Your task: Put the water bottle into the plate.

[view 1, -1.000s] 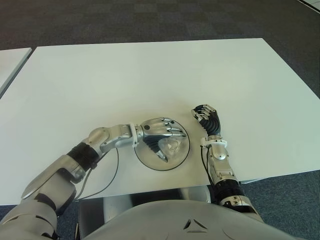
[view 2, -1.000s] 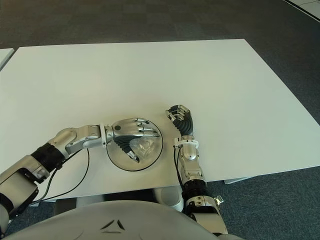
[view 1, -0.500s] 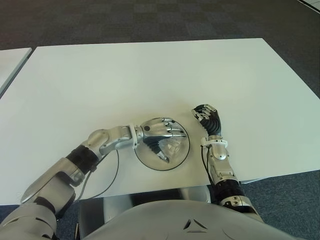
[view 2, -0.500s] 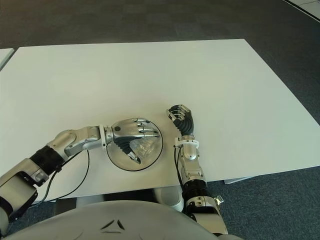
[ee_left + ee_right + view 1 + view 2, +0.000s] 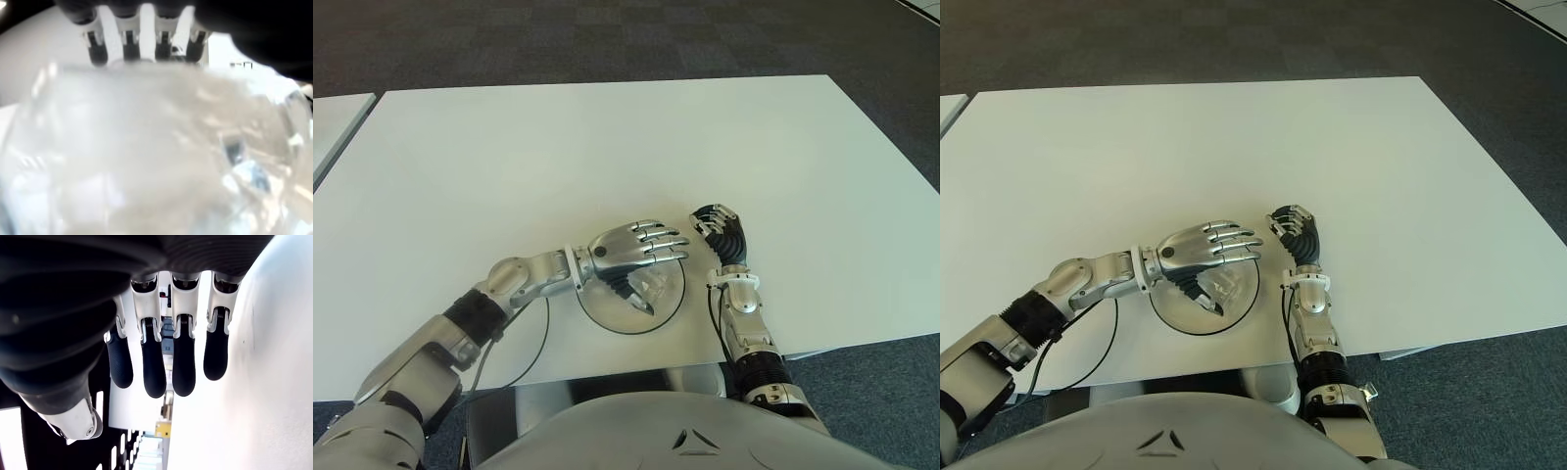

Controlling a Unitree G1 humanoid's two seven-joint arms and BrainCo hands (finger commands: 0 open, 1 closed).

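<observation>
Left hand (image 5: 631, 253) over the plate (image 5: 607, 318), fingers (image 5: 666, 245) stretched out flat and spread, thumb angled down beside the water bottle (image 5: 653, 286) — gripping nothing by the look of it. Clear bottle lying in the plate just under the palm, filling the left wrist view close up; whether the thumb touches it, cannot tell. Plate near the front edge of the white table (image 5: 607, 147), within easy reach of that arm. Likely the release step, with the bottle already set down and only the withdrawal left. Lift straight up advisable — a light, clear bottle rolls easily if brushed. Right hand (image 5: 720, 230) idle just right of the plate, fingers curled inward, empty in its own wrist view.
</observation>
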